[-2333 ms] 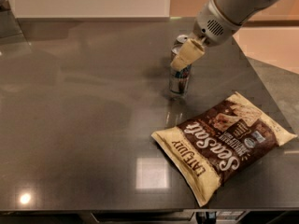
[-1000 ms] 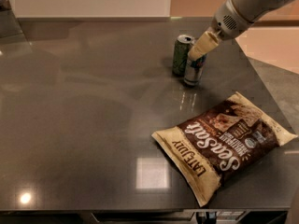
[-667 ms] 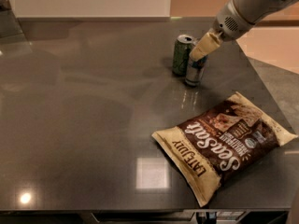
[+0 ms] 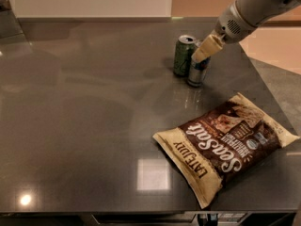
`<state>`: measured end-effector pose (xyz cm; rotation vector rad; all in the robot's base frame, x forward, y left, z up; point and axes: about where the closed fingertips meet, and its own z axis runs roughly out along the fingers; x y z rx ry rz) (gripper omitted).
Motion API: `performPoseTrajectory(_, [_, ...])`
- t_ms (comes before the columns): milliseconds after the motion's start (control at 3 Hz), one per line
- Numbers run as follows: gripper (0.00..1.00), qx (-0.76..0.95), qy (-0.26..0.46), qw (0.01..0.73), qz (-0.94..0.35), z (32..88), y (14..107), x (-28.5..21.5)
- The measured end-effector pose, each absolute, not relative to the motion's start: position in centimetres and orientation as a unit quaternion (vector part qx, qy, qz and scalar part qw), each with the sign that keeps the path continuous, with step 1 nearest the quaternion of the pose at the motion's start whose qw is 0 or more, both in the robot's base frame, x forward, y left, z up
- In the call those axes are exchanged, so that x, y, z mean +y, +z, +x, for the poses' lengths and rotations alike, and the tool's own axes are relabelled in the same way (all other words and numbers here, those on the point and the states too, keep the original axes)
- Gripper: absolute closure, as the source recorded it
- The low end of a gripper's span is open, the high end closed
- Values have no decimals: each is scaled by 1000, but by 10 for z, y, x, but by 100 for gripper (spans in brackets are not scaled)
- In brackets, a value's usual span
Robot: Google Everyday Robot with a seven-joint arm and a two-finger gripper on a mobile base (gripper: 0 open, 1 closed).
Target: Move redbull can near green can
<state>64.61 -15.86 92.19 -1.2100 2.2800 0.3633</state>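
Note:
The redbull can (image 4: 197,71), slim and silver with blue panels, stands upright on the dark table (image 4: 84,117). It is just right of and slightly in front of the dark green can (image 4: 183,55), almost touching it. My gripper (image 4: 207,49) comes in from the upper right and sits at the top of the redbull can, covering its upper rim. The green can's silver top is in plain view.
A brown and cream Late July chip bag (image 4: 225,145) lies flat at the front right, a short way in front of the cans. The table's right edge (image 4: 263,86) runs diagonally close to the cans. A wall stands behind the table.
The redbull can went from in front of the green can to its right side, with my gripper over it. Over the last second nothing has visibly moved.

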Motion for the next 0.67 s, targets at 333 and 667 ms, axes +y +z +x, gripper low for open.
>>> performPoseTrajectory(333, [0,843,135,263,-448,647,920,-157])
performPoseTrajectory(667, [0,843,135,263,-449,647,920,-157])
